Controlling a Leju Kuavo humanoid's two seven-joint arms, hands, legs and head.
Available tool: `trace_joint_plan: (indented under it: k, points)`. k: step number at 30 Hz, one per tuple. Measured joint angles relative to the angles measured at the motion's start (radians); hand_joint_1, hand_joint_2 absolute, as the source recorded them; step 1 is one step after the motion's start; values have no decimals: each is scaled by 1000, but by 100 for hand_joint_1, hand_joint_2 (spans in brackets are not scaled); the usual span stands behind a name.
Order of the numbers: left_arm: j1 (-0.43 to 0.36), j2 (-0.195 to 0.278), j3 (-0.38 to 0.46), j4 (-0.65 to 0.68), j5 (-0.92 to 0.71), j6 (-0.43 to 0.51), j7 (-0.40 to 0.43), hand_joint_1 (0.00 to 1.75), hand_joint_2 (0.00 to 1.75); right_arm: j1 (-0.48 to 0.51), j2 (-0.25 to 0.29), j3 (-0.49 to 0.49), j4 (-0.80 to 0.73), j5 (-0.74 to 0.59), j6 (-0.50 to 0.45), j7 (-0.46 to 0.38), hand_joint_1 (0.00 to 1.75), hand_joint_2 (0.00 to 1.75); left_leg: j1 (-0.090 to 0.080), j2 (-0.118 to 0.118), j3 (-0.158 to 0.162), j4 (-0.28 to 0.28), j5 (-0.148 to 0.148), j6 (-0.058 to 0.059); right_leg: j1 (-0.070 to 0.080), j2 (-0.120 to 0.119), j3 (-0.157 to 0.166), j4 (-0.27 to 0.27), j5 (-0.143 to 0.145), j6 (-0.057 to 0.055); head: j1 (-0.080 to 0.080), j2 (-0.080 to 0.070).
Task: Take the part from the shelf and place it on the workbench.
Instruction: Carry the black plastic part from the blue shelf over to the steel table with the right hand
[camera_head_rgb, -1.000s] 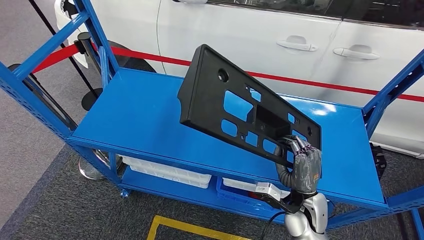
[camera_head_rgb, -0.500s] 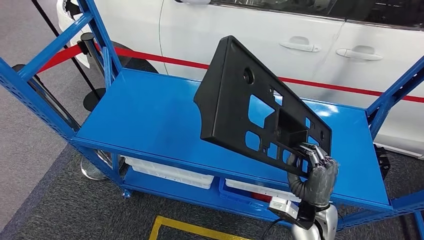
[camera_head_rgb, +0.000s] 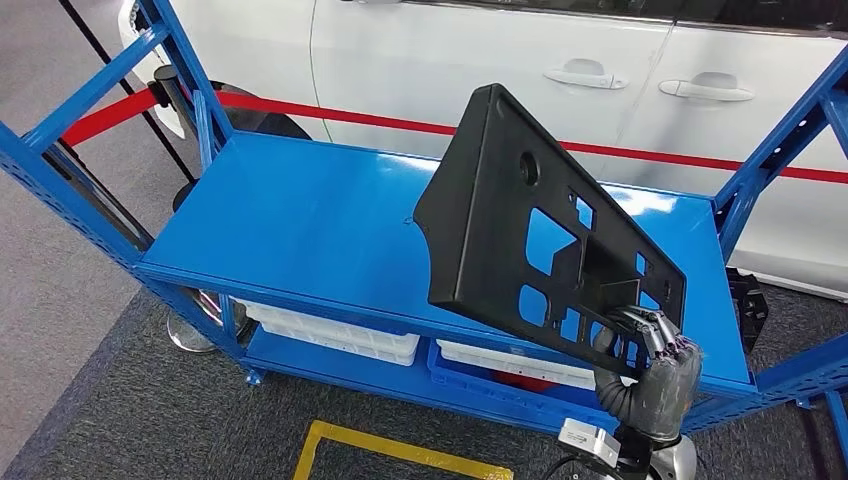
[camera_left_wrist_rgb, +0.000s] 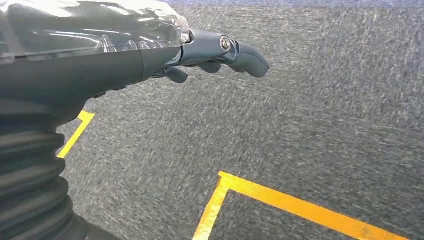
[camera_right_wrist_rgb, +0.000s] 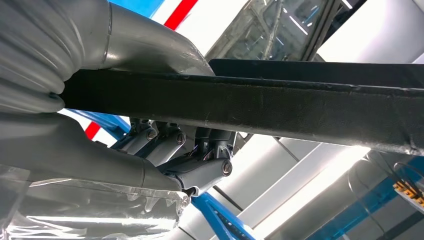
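over the last second i've watched the black part (camera_head_rgb: 545, 235) turn only slightly, and it now sits further right and clear above the blue shelf (camera_head_rgb: 300, 225), touching nothing there. my right hand (camera_head_rgb: 655, 370) has its fingers (camera_head_rgb: 650, 325) curled through the cutouts at the part's near right corner, so it is gripping the part; the right wrist view shows the part's edge (camera_right_wrist_rgb: 260, 102) clamped across the hand (camera_right_wrist_rgb: 165, 155). i read that as the pick being done and the carry to the desk starting. the desk itself isn't in front of me, only the shelf and a white car (camera_head_rgb: 560, 60) beyond it. my left hand (camera_left_wrist_rgb: 210, 55) hangs over grey carpet (camera_left_wrist_rgb: 310, 100) with yellow floor tape (camera_left_wrist_rgb: 280, 197), fingers loosely bent and holding nothing. with one corner held, i'd expect the tall part to sway on the turn.
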Motion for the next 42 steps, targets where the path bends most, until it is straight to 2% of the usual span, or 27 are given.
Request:
trace_joint_plan:
  k: [2,3,5,7,8,9,11,12,13,15,17,19,22,23,24,26,27,28,29,30,32,34,35,37,38,39,42]
  points:
    - [-4,0,-4,0,0,-1,-3,0,175,2,3,-3,-5,1,0,-2,175,175,-2,0,102,-154,40,9,1,1,-11,2,11,6,0,0]
    - [-6,0,-6,0,-1,-2,-4,0,175,3,4,-4,-8,1,0,-4,175,175,-5,-1,135,-208,50,15,2,0,-13,2,18,12,0,0]
    - [-9,0,-10,0,-1,-3,-5,0,175,4,6,-6,-13,1,0,-5,175,175,-11,-2,151,-246,54,23,2,0,-15,-3,33,24,0,0]
    - [-9,0,-15,1,-1,-4,-5,0,175,6,7,-7,-15,1,0,-6,175,175,-9,1,138,-253,73,36,1,1,-20,-5,38,38,0,0]
    - [-9,0,-17,1,-1,-4,-4,0,175,8,7,-8,-15,1,0,-6,175,175,-7,3,131,-256,84,44,0,2,-27,5,21,42,0,0]
    - [-10,-1,-18,2,-1,-4,-4,0,175,9,7,-9,-15,1,0,-6,175,175,-5,5,121,-261,97,52,0,3,-38,32,-14,46,0,0]
    - [-10,-1,-20,4,-1,-5,-4,0,175,10,8,-10,-15,0,0,-6,175,175,-7,9,95,-260,118,61,-2,3,-68,138,-113,49,0,0]
    - [-10,-1,-21,6,-2,-6,-4,0,175,10,8,-10,-15,-2,0,-5,175,175,-8,10,80,-258,128,62,-2,3,-79,196,-147,50,0,0]
    - [-9,-1,-21,7,-1,-7,-4,0,175,10,8,-10,-15,-5,0,-4,175,175,-9,10,64,-255,138,62,-2,3,-81,237,-158,50,0,0]
    - [-8,-1,-21,9,4,-10,-1,0,175,11,8,-9,-15,-18,0,5,175,175,-10,11,32,-245,154,59,-2,3,-39,228,-120,48,0,0]
    - [-7,-3,-19,9,23,-8,11,0,175,4,9,0,-14,-40,0,23,175,175,-12,10,4,-230,166,52,0,4,57,107,-84,42,0,0]
    - [-7,-5,-12,10,48,-4,28,0,175,-18,12,19,-11,-67,0,45,175,175,-14,10,-13,-220,179,41,5,6,123,4,-89,35,-1,0]
    - [-7,-6,3,10,69,2,53,0,175,-65,17,43,3,-80,0,72,175,175,-13,11,-21,-219,197,24,7,5,117,-20,-80,19,-1,0]
    - [-5,-6,6,10,71,3,62,0,175,-78,18,48,7,-78,0,81,175,175,-12,9,-30,-209,182,18,5,2,108,-20,-69,10,-1,0]
    - [-4,-6,8,10,71,4,71,0,175,-86,21,52,10,-75,0,89,175,175,-11,8,-42,-181,148,13,2,-1,97,-22,-58,3,-1,0]
    - [-2,-6,10,10,72,4,82,0,175,-91,25,54,9,-73,0,99,175,175,-6,7,-77,-72,46,5,2,-5,71,-22,-36,-6,-2,0]
    - [-2,-6,11,10,74,4,83,0,175,-88,27,51,6,-74,0,101,175,175,-5,7,-91,-7,8,1,3,-7,56,-21,-25,-7,-2,0]
    - [-1,-6,12,10,77,4,80,0,175,-84,29,46,2,-78,0,99,175,175,-3,7,-95,44,-7,-2,3,-8,41,-20,-14,-7,-2,0]
    - [-1,-6,12,10,81,4,76,0,175,-76,32,39,-4,-84,0,96,175,175,-1,7,-85,67,3,-3,4,-10,26,-19,-3,-6,-2,0]
    - [-1,-5,13,10,86,4,72,0,175,-67,35,29,-11,-92,0,91,175,175,0,7,-58,55,30,-3,5,-11,12,-17,7,-4,-2,0]
    - [-1,-4,14,10,94,4,67,0,175,-43,41,6,-30,-110,0,79,175,175,0,6,45,-64,73,4,6,-12,-10,-14,24,3,-2,0]
    - [-1,-4,14,10,96,4,69,0,175,-16,45,-15,-51,-127,0,71,175,175,-4,5,146,-209,62,14,7,-13,-20,-12,41,13,-1,0]
    - [-1,-4,15,10,97,4,72,0,175,-5,47,-24,-61,-133,0,68,175,175,-8,4,170,-249,52,19,7,-13,-22,-13,50,19,-1,0]
    - [0,-5,17,10,97,4,79,0,175,13,50,-36,-77,-141,0,66,175,175,-10,6,167,-268,60,31,5,-12,-25,-17,65,32,-1,0]
    - [0,-5,18,10,97,4,82,0,175,21,51,-41,-83,-144,0,65,175,175,-9,9,159,-270,71,40,4,-9,-31,-11,54,37,-1,0]
    - [0,-6,19,10,97,4,84,0,175,27,51,-45,-87,-145,0,65,175,175,-7,12,148,-272,83,49,3,-6,-41,11,24,40,0,0]
    - [0,-6,21,10,97,4,88,0,175,36,51,-54,-95,-146,0,66,175,175,-9,17,103,-272,122,64,2,-2,-87,178,-124,47,0,0]
